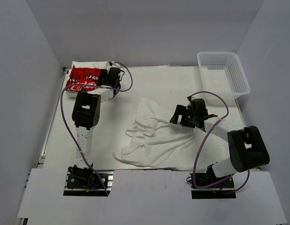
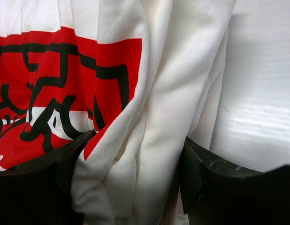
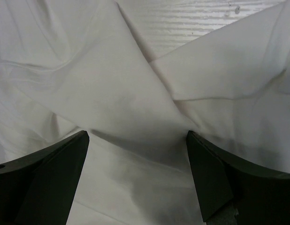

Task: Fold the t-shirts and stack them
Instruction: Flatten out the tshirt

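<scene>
**Item 1: plain white t-shirt** (image 1: 156,140). Unfolded and rumpled, it lies in the middle of the table toward the near edge. Its long axis runs roughly left to right, and one lobe reaches back toward the far edge. The left end is bunched into creases. Which end carries the collar cannot be told.

**Item 2: red graphic t-shirt** (image 1: 84,78). A compact bundle in the far left corner, with the red print facing up. Its long axis runs left to right, parallel to the far edge. White cloth shows along its far and right sides.

**Item 3: right gripper** (image 1: 177,117). It sits low over the right part of the plain white t-shirt and points left. In the right wrist view the fingers (image 3: 51,164) are spread wide. A raised ridge of white cloth lies between them, and nothing is clamped.

**Item 4: left gripper** (image 1: 106,78). It is at the right side of the red graphic t-shirt. In the left wrist view the fingers (image 2: 46,173) stand less wide apart. A hanging fold of white and red cloth fills the gap between them, and the jaws are closed on it.

**Item 5: table** (image 1: 149,82). White top, with both arm bases bolted at the near edge.

**Item 6: white mesh basket** (image 1: 241,79). It sits in the far right corner, well apart from both shirts.

**Item 7: purple cables** (image 1: 63,117). These loop along each arm.
</scene>
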Tool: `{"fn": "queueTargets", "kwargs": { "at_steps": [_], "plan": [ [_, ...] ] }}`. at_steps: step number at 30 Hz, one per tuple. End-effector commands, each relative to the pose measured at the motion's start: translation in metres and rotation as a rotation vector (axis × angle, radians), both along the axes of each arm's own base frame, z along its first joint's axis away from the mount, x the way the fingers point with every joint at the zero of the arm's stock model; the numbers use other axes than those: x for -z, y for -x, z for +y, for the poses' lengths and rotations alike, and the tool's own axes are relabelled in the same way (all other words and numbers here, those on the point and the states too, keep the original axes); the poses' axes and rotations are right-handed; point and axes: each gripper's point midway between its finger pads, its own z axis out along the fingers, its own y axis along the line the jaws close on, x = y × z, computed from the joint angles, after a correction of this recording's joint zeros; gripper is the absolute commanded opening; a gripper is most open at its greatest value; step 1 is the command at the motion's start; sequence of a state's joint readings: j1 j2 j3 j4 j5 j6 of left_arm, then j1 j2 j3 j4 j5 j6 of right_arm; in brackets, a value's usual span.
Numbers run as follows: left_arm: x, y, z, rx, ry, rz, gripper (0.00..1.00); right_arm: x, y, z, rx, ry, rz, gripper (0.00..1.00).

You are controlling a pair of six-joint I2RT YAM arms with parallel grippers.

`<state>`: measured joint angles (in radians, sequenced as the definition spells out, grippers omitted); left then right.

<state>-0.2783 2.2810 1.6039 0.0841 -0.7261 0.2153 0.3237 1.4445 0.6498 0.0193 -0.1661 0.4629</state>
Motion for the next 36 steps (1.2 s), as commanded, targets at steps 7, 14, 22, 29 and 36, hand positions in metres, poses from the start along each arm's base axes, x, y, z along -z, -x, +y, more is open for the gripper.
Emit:
{"fn": "queueTargets", "kwargs": {
  "at_steps": [7,14,22,29,36],
  "plan": [
    [0.060,-0.049,0.058,0.111,-0.036,0.130,0.73,-0.024,-0.022,0.018,-0.048,-0.051,-0.104,0.90],
    [-0.004,-0.069,0.072,0.050,-0.052,0.016,0.97,-0.037,-0.027,0.021,-0.077,-0.035,-0.156,0.90],
    [-0.107,-0.024,0.014,0.074,0.171,-0.005,1.00,-0.053,-0.019,0.010,-0.044,0.027,-0.185,0.90],
    [-0.067,0.102,-0.093,0.264,0.629,0.221,1.00,-0.044,0.010,-0.027,0.162,0.072,-0.108,0.90],
    [-0.009,0.216,-0.203,0.451,0.780,0.453,1.00,-0.043,0.031,-0.062,0.294,0.160,-0.106,0.90]
  ]
}}
